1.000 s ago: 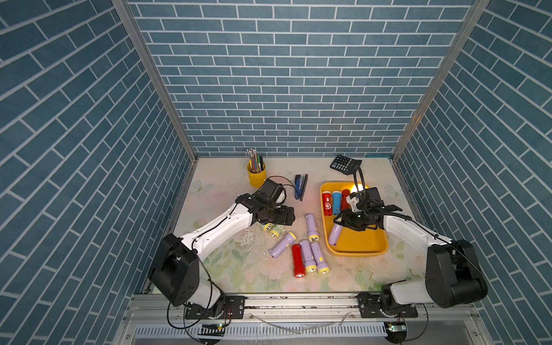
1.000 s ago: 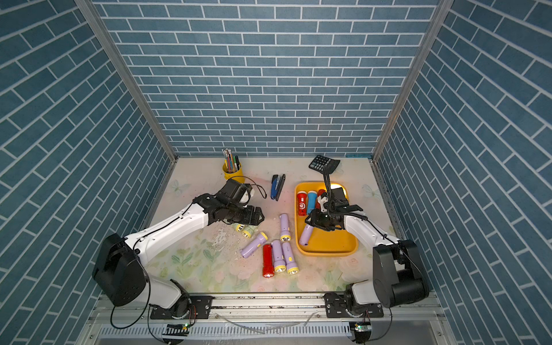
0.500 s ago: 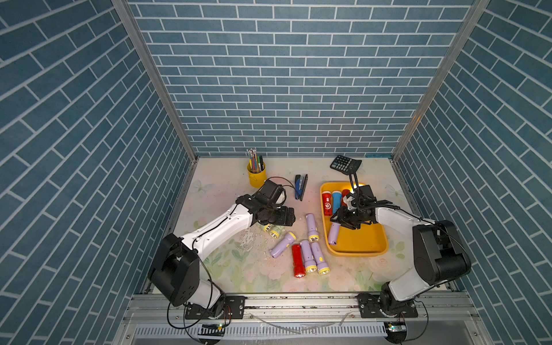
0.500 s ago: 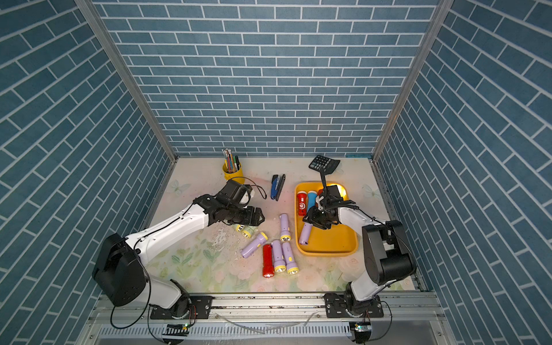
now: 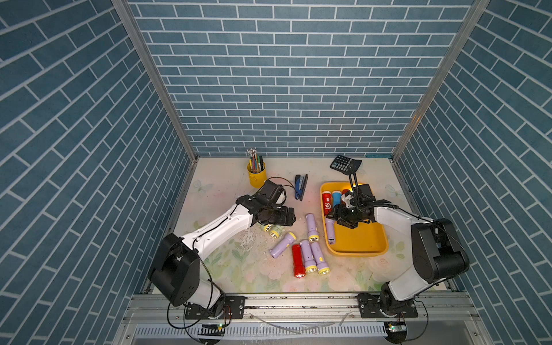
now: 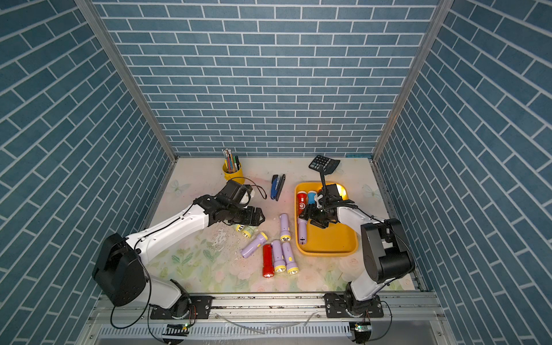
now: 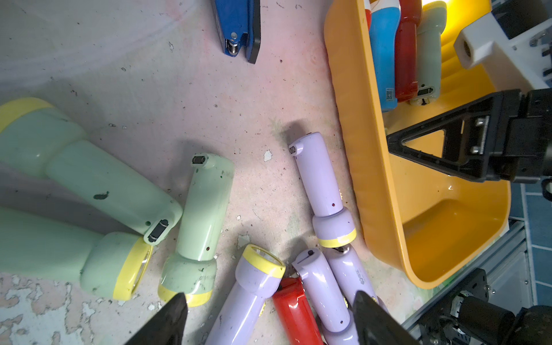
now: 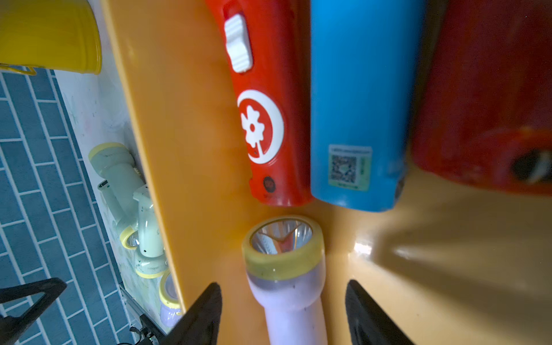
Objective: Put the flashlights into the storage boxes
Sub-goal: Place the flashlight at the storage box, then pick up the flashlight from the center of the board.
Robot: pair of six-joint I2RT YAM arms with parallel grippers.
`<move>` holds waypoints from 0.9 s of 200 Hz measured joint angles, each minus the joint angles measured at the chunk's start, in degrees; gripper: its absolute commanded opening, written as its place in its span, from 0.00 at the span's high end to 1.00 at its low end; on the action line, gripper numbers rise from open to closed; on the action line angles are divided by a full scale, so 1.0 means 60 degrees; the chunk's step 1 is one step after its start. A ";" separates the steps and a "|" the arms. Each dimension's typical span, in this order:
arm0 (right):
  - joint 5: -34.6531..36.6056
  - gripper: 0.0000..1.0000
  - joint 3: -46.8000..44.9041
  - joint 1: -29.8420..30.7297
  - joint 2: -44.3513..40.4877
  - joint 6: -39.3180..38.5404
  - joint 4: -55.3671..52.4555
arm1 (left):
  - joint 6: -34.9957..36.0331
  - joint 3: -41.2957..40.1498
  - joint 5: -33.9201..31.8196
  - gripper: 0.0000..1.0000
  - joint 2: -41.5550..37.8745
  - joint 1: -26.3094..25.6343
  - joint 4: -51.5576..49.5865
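So far five flashlights [image 5: 326, 202] lie in the orange tray [image 5: 358, 242], the lilac one [image 5: 330, 233] along its wall nearest the bench [image 5: 227, 185] middle, loose between my right gripper's [image 8: 282, 286] parted jaws, while eight more [image 5: 307, 257] wait mid-bench below my left gripper [image 7: 268, 298], wide and empty.

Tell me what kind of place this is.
Probably a robot test booth dressed as a desk: printed blue brick walls, two arms bolted to a metal rail, plus pen cup, stapler and calculator.

Blue brick-pattern walls [image 5: 283, 74] enclose a pale floral tabletop [image 5: 268, 280].
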 measured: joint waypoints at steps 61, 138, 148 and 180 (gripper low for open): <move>0.0397 0.33 0.0004 0.0073 -0.0637 -0.0098 -0.0630 | 0.0080 -0.0091 0.0058 0.16 -0.0007 0.0000 -0.0233; 0.1931 0.34 -0.0146 0.1581 -0.3566 -0.0652 -0.1158 | 0.0663 -0.1665 -0.0353 0.26 -0.1002 -0.0007 -0.1843; 0.2058 0.34 -0.0291 0.1679 -0.3818 -0.0652 -0.1129 | 0.0732 -0.1730 -0.0412 0.26 -0.1027 -0.0011 -0.1891; 0.2371 0.35 -0.0721 0.1789 -0.4193 -0.0652 -0.1122 | 0.1140 -0.1741 -0.0565 0.27 -0.0801 -0.0066 -0.1971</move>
